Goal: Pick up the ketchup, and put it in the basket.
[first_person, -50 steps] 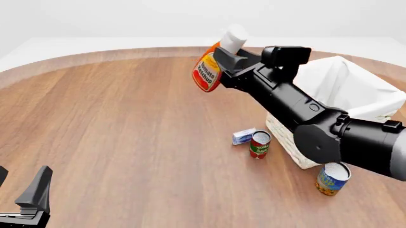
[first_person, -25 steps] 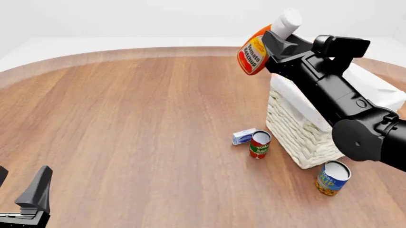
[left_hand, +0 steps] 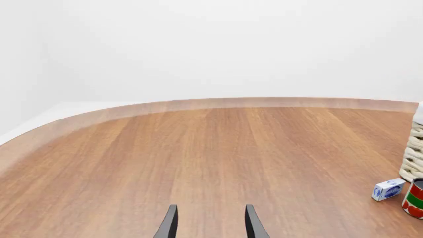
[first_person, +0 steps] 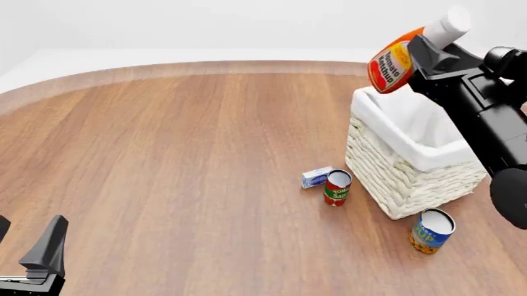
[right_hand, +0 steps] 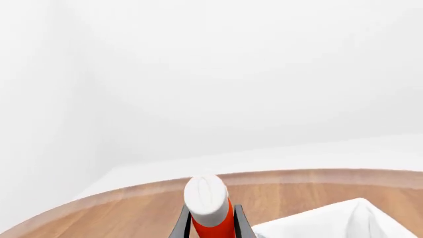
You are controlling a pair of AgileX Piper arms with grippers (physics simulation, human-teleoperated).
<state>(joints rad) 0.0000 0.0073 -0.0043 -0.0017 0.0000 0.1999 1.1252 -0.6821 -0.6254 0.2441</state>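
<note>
The ketchup (first_person: pixel 395 63), an orange-red bottle with a white cap and a red and pale yellow label, hangs tilted in the air over the basket's far left corner. My right gripper (first_person: pixel 424 50) is shut on its neck. In the right wrist view the ketchup (right_hand: pixel 211 213) shows cap first between the fingers, with the liner beside it. The basket (first_person: pixel 395 176) is cream wicker with a white cloth liner and stands at the right of the table. My left gripper (first_person: pixel 37 262) rests low at the near left corner, open with nothing in it; its fingers (left_hand: pixel 168 225) point across bare wood.
A red-and-green tomato sauce can (first_person: pixel 337 187) and a small blue-and-white box (first_person: pixel 316 177) stand just left of the basket. A blue-and-yellow can (first_person: pixel 431 230) sits at its near corner. The can (left_hand: pixel 415 199) and box (left_hand: pixel 388 189) also show in the left wrist view.
My right arm has carried the ketchup to the right and slightly up, from left of the basket to above its far left corner. The left arm has not moved.
</note>
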